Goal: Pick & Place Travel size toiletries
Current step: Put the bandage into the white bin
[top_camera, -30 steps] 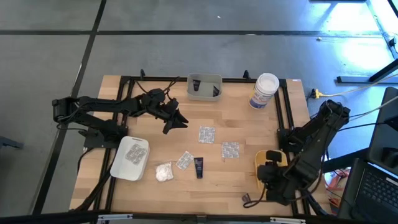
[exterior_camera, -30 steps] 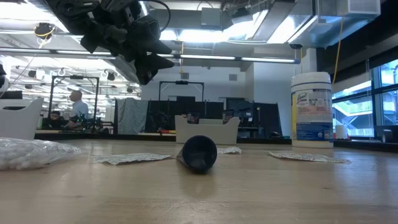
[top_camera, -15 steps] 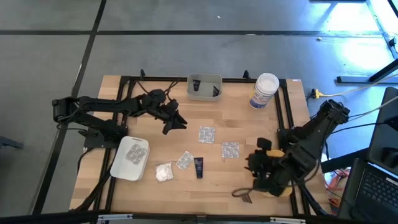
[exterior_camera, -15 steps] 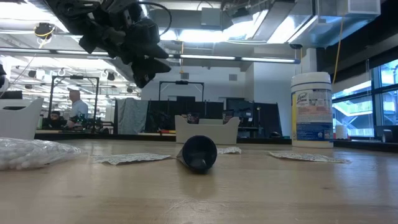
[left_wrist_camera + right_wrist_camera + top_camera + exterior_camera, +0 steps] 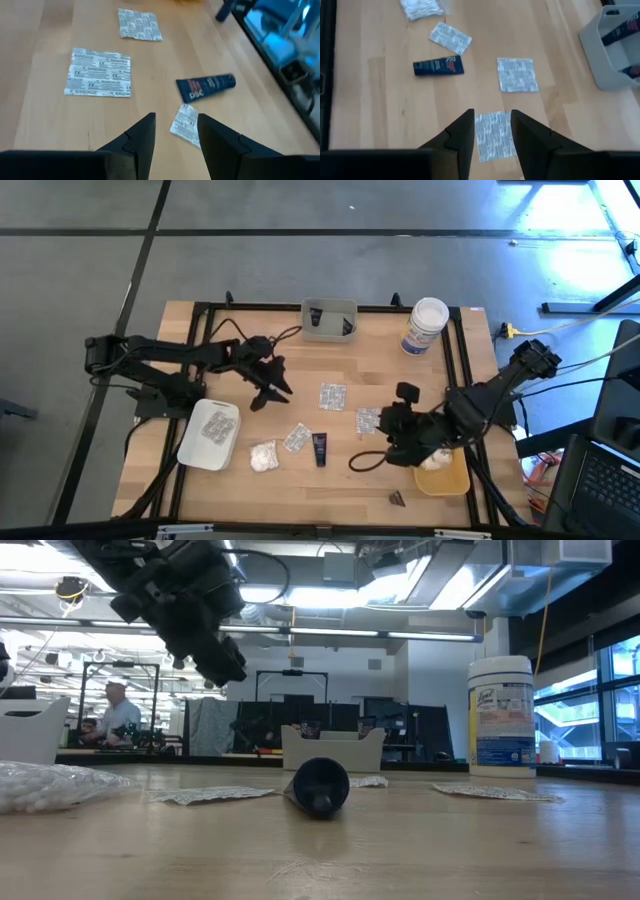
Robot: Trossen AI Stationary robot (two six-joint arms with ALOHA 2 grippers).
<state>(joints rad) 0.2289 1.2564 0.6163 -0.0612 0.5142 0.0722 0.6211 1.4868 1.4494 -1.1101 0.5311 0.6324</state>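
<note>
The right pincer [image 5: 372, 432], fingers parted and empty, hovers over a silvery square bandage packet [image 5: 369, 420]; it has swung in from the yellow tray [image 5: 446, 477] since a second ago. The left pincer [image 5: 262, 393], also parted and empty, has drifted toward the smaller packet [image 5: 297, 437] beside the dark blue tube [image 5: 319, 447]. One packet lies in the white tray [image 5: 208, 434]; tubes sit in the grey bin [image 5: 328, 320]. Three packets, the tube and a white puffy bundle [image 5: 263, 456] remain loose on the wooden bench [image 5: 300, 490].

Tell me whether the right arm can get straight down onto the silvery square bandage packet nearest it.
Probably yes. The right gripper hangs open above the silvery square bandage packet, which lies flat on bare wooden table, apart from the other packet and the dark blue tube.
</note>
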